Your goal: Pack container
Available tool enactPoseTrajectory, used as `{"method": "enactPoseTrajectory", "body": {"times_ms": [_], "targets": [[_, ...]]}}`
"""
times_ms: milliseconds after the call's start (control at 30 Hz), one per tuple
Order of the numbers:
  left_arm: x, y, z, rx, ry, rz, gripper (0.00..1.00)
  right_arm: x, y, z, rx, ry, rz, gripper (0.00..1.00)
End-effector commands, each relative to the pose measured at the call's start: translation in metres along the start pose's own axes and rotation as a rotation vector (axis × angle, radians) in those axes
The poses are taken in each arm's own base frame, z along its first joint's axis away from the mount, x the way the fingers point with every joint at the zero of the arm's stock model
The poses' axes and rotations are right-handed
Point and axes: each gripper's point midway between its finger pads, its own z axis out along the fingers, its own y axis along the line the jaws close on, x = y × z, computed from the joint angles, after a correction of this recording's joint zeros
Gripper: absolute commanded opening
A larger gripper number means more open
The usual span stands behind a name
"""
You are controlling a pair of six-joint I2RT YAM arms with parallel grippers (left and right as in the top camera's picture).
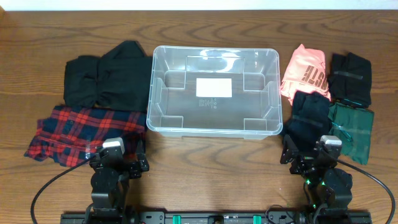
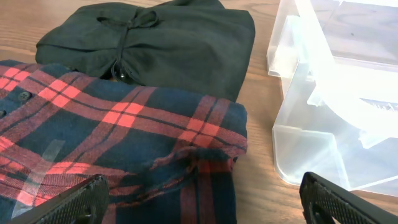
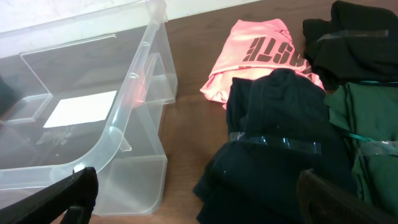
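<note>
One clear plastic container (image 1: 180, 102) sits at the middle of the counter (image 1: 37, 37), open side up, with a white label (image 1: 214, 88) on its base and nothing inside. Seen from overhead, it lies at about 2 o'clock from the left end effector (image 1: 120, 163) and at about 10 o'clock from the right end effector (image 1: 316, 158); neither touches it. Both end effectors hover at the 6 o'clock edge of the counter with fingers spread wide and nothing between them.

At 9 o'clock of the container, a folded black garment (image 1: 106, 78) lies just beside its wall. A red-and-navy plaid shirt (image 1: 84, 130) lies at 6 o'clock of that garment, overlapping its edge, directly ahead of the left end effector.

At 3 o'clock of the container lies a pink garment (image 1: 305, 73) with dark lettering. A dark folded garment (image 1: 309, 118) bound with clear tape lies at its 6 o'clock side, just ahead of the right end effector. Farther toward 3 o'clock are another black bundle (image 1: 350, 76) and, below it, a green garment (image 1: 351, 127).
</note>
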Motion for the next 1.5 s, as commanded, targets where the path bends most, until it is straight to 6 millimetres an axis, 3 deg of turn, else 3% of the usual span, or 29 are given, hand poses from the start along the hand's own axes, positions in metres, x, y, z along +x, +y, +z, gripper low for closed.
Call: {"method": "enactPoseTrajectory", "body": {"times_ms": [0, 900, 1033, 1467], "targets": [[0.004, 0.001, 0.003, -0.002, 0.005, 0.013, 0.98, 0.002, 0.001, 0.0, -0.005, 0.003, -0.015, 0.99], [0.004, 0.001, 0.003, -0.001, 0.002, 0.012, 0.98, 0.002, 0.001, 0.0, -0.005, 0.003, -0.015, 0.99], [0.009, -0.012, 0.002, 0.07, 0.031, -0.036, 0.98, 0.002, 0.001, 0.0, -0.005, 0.003, -0.015, 0.99], [0.016, -0.011, 0.004, 0.066, 0.067, -0.056, 0.98, 0.002, 0.001, 0.0, -0.005, 0.003, -0.015, 0.99]]}}
